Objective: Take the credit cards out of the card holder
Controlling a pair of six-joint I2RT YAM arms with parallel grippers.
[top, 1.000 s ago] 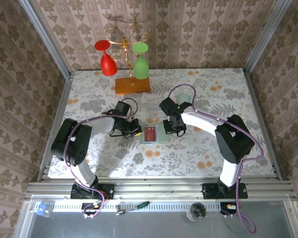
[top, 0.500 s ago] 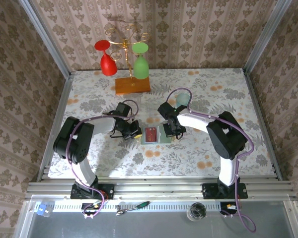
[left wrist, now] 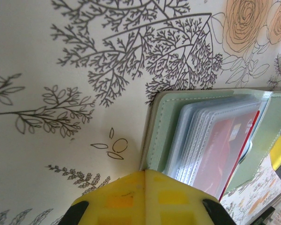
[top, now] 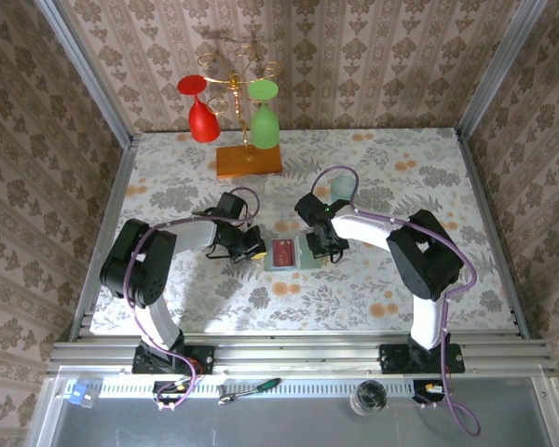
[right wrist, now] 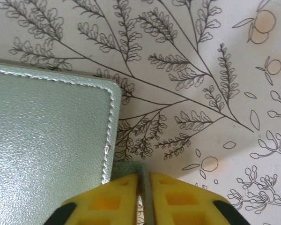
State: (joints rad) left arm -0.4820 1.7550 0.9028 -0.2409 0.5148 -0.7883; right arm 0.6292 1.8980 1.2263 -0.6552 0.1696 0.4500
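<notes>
Top view: the card holder [top: 304,253] lies open on the flowered table [top: 401,186], between the left gripper [top: 252,248] and the right gripper [top: 325,245], with a red card [top: 282,252] showing inside.

Left wrist view: the left gripper [left wrist: 145,187] is seen with its yellow fingers pressed together at the holder's edge. Whether that edge is pinched cannot be told. The credit cards [left wrist: 222,150] sit inside clear sleeves [left wrist: 196,136], so a pulled card could drag the whole holder along.

Right wrist view: the right gripper [right wrist: 144,185] is clamped on a thin lip of the card holder [right wrist: 47,136]. So little is held that the lip could slip free and the panel fold shut.
</notes>
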